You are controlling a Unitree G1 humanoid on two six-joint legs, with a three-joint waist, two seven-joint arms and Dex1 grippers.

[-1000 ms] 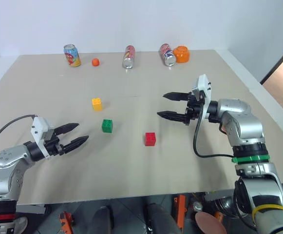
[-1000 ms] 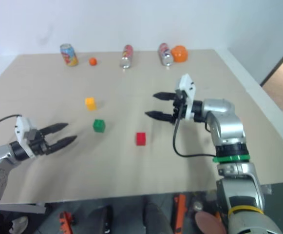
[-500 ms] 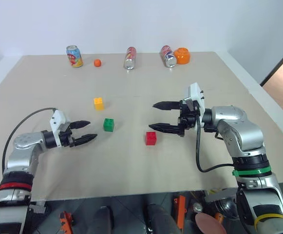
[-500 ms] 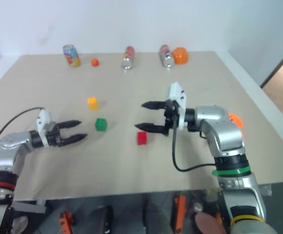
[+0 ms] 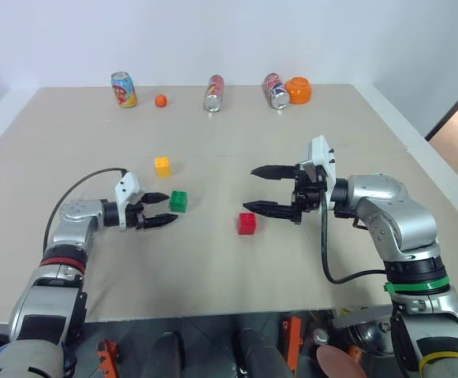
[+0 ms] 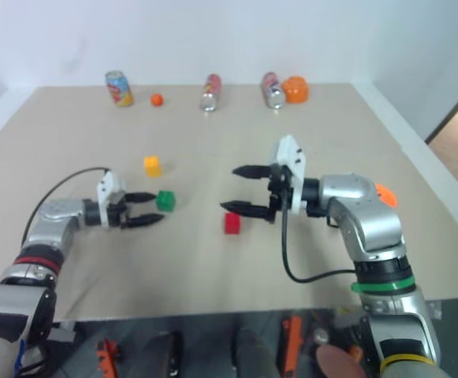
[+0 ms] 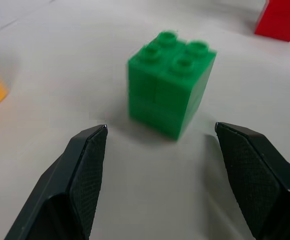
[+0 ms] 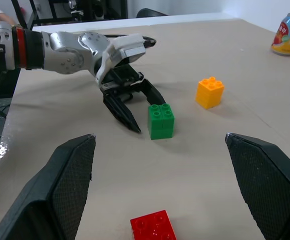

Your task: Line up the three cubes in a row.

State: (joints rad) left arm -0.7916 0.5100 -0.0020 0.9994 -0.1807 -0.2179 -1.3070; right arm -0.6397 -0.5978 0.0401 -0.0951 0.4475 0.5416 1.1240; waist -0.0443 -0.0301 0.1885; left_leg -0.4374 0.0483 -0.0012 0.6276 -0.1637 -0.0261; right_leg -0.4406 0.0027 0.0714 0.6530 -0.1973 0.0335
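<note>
Three studded cubes sit apart on the tan table (image 5: 213, 268): yellow (image 5: 162, 166) farthest back, green (image 5: 178, 201) in front of it, red (image 5: 247, 224) nearest and to the right. My left gripper (image 5: 165, 208) is low over the table, open, its fingertips just short of the green cube (image 7: 170, 82) and not touching it. Above and slightly behind the red cube, my right gripper (image 5: 250, 187) hangs wide open and points left with nothing in it. The right wrist view takes in the green cube (image 8: 160, 120), the yellow cube (image 8: 209, 92) and the red cube (image 8: 153, 227).
Along the far edge are a standing can (image 5: 123, 89), a small orange ball (image 5: 160, 101), two lying cans (image 5: 213, 93) (image 5: 273, 90) and an orange pumpkin-faced toy (image 5: 297, 90). A black cable loops from my left wrist.
My left gripper has travelled forward and to the right, coming low up to the green cube. The right gripper has shifted a little to the left and back, nearer the red cube. No cube has moved.
</note>
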